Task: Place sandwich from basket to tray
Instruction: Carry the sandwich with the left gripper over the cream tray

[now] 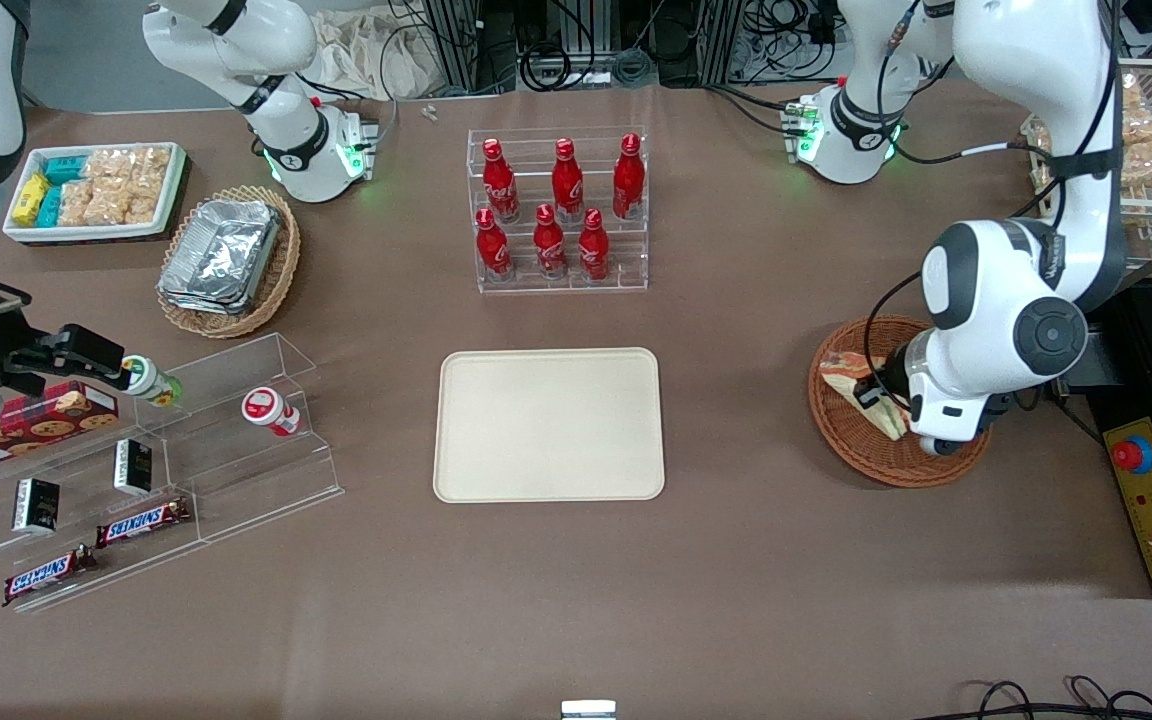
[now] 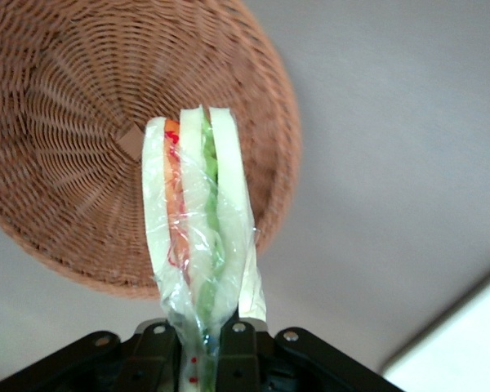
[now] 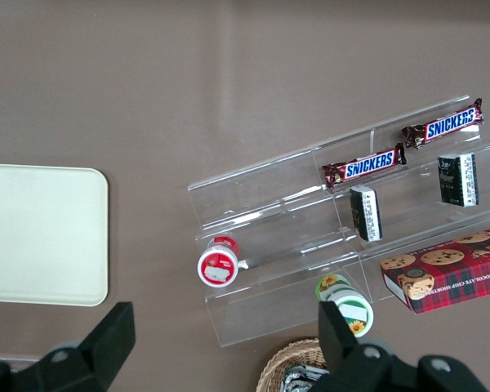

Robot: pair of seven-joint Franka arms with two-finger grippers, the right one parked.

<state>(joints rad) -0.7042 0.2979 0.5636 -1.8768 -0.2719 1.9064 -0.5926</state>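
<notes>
Above basket (image 2: 82, 139), sandwich (image 2: 198, 220) in pincer (image 2: 198, 347)

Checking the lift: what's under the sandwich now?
The basket lies below the sandwich, which the gripper holds; in the wrist view, its bare weave shows, part covered by the sandwich.

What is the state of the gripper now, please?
Left gripper: closed on the sandwich, above the basket.
</notes>
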